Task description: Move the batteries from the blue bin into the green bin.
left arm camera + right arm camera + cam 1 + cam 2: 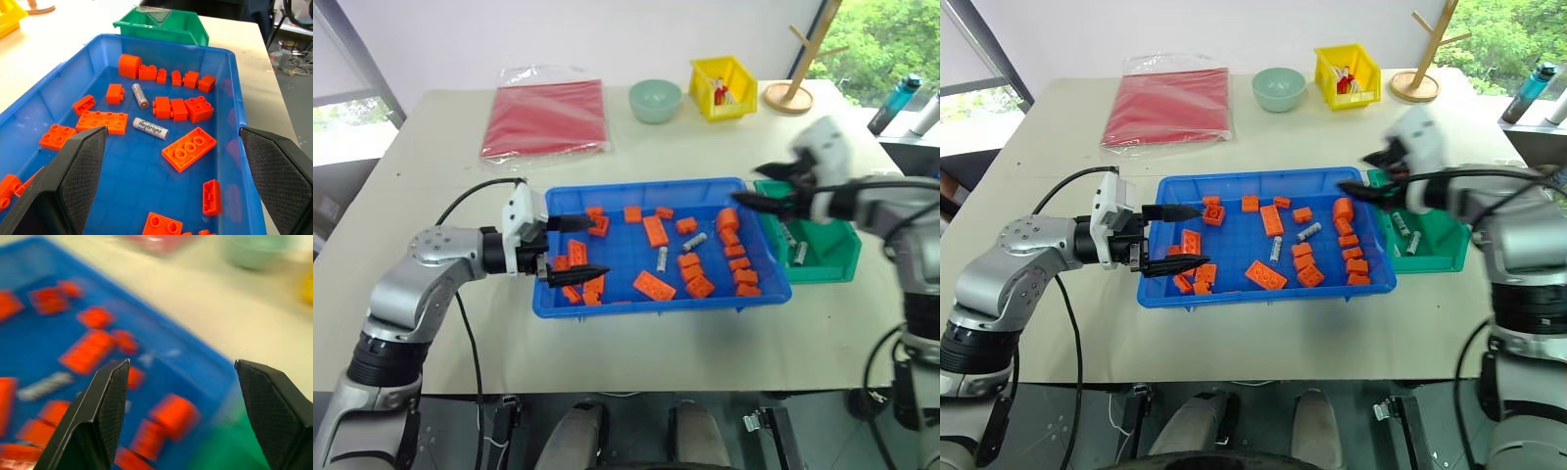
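batteries: two in blue bin (607,304), two in green bin (832,257); both end effectors gape.

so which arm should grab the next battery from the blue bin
Probably right. The right gripper is open over the blue bin's end beside the green bin, so its carry is short. The left gripper is open too, but at the far end from the two batteries.

1. R gripper (178,377): two black fingers (95,426) rise from bottom edge, spread wide, nothing btwn them.
2. Blue bin (195,367) fills left and centre, blurred.
3. Orange bricks (88,351) scattered inside; one battery (45,386) at mid-left.
4. Green bin (222,453) at bottom, right of centre.
5. Pale table (230,318) at upper right.
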